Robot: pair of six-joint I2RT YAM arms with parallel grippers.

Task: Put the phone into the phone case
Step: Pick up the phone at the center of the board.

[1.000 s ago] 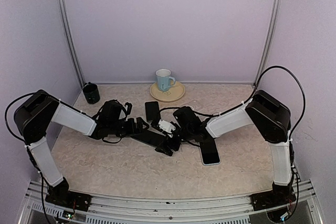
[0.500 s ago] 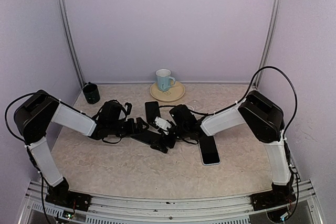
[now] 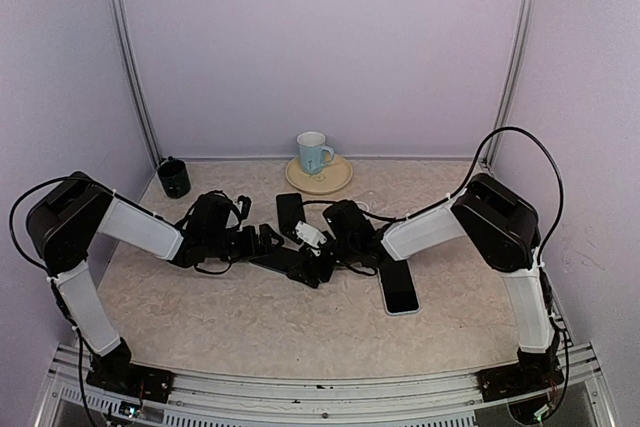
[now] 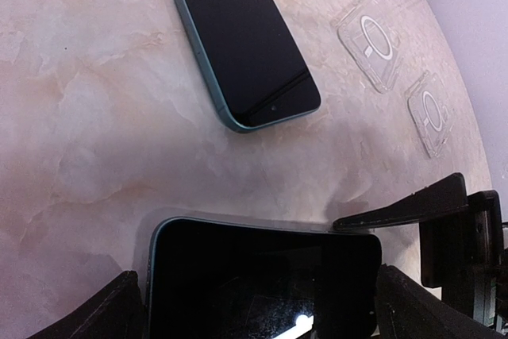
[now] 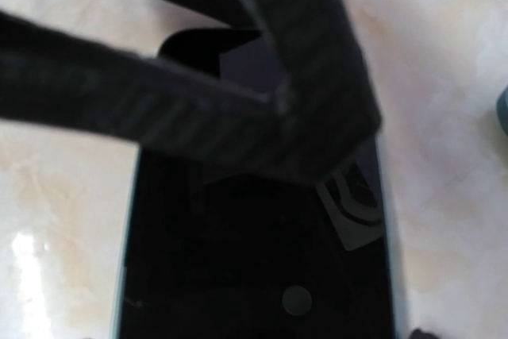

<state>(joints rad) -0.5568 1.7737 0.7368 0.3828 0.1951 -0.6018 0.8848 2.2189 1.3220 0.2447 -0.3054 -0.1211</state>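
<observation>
Pale lilac walls [image 3: 320, 47] close me in on three sides; metal posts [image 3: 133, 67] stand in the back corners. My tabletop [image 3: 250, 327] is marbled beige.

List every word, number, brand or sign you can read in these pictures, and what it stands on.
No readable words or numbers anywhere.
One grey mark on the dark phone: blurred, cannot be read.
On the clear cases: ring marks only, no letters.
</observation>
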